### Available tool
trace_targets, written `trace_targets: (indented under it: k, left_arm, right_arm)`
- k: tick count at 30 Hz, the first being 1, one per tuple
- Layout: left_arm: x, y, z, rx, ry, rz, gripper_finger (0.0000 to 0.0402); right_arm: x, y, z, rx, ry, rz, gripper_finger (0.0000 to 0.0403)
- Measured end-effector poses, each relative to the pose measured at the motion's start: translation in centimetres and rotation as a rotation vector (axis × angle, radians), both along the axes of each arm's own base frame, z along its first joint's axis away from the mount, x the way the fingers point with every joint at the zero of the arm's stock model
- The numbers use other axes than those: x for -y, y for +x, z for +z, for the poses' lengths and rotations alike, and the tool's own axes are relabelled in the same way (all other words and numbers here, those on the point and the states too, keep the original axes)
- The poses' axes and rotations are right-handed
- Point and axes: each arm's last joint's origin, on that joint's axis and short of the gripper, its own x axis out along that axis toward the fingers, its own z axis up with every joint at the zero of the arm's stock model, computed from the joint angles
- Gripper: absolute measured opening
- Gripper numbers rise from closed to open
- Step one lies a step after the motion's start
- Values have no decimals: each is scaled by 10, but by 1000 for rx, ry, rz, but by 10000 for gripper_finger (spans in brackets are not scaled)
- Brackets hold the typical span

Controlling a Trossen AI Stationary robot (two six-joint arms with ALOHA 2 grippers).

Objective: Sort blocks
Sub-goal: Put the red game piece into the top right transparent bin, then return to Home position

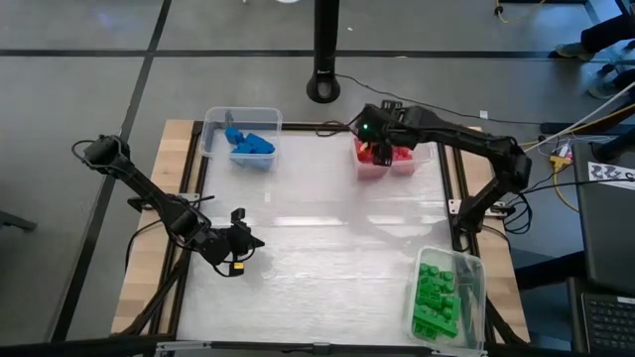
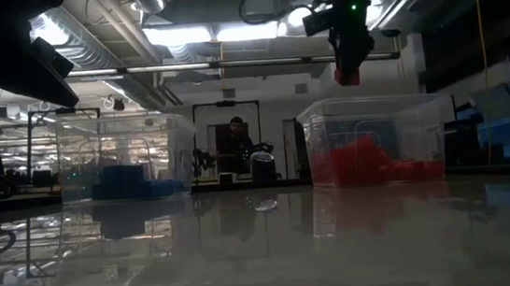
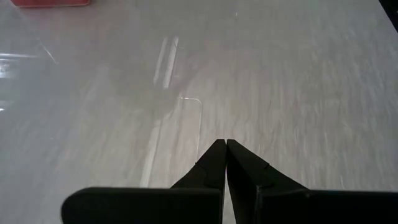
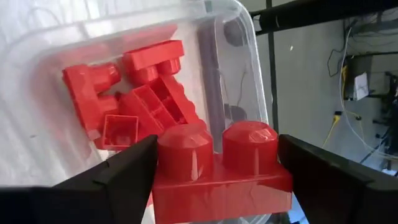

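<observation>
- Right pincer [image 4: 217, 177] hangs over the red bin [image 1: 385, 161] at the worktop's [image 1: 327, 238] far edge, grasping a red block [image 4: 217, 171].
- More red blocks [image 4: 134, 99] lie below it.
- Blue bin [image 1: 241, 137] far left, green bin [image 1: 446, 293] near right.
- Left pincer [image 3: 225, 149] clenched, empty, over bare worktop.

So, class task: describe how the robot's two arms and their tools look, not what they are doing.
Both arms are dark, slim and jointed, with black cables running along them. The left tool has a small yellow mark and ends in two flat black tapering fingers. The right tool carries a lit green light above it.
</observation>
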Motion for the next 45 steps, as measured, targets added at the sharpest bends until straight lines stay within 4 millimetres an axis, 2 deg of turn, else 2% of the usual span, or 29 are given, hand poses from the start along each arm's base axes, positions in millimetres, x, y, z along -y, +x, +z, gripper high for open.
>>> trace_targets:
  k: [8, 14, 18, 21, 25, 28, 31, 33, 39, 45]
  left_arm:
    - [0, 0, 0, 0, 0, 0, 4]
    - [0, 0, 0, 0, 0, 0, 4]
    - [0, 0, 0, 0, 16, -11, 4]
    - [1, 2, 2, 23, 34, -38, 4]
    - [1, 8, 8, 84, 89, -92, 4]
    - [-5, 17, 11, 129, 111, -155, 1]
    - [-17, 26, 10, 160, 101, -249, 1]
    - [-29, 31, 8, 165, 105, -251, 1]
    - [-61, 36, 0, 196, 131, -127, 1]
    - [-77, 29, -7, 285, 142, -65, 1]
  right_arm:
    - [13, -3, 1, 27, -2, -36, 336]
    - [12, -2, 1, 27, -1, -22, 393]
    - [8, -6, 5, 0, 68, 24, 374]
    - [-6, -7, 20, 54, 96, 63, 355]
    - [-42, -12, 46, 188, 77, 161, 341]
    - [-67, -15, 49, 257, 91, 285, 338]
    - [-85, -14, 42, 392, 143, 434, 337]
    - [-93, -15, 30, 476, 165, 539, 337]
    - [-92, -35, -17, 666, 164, 653, 337]
    - [-97, -60, -51, 836, 91, 714, 337]
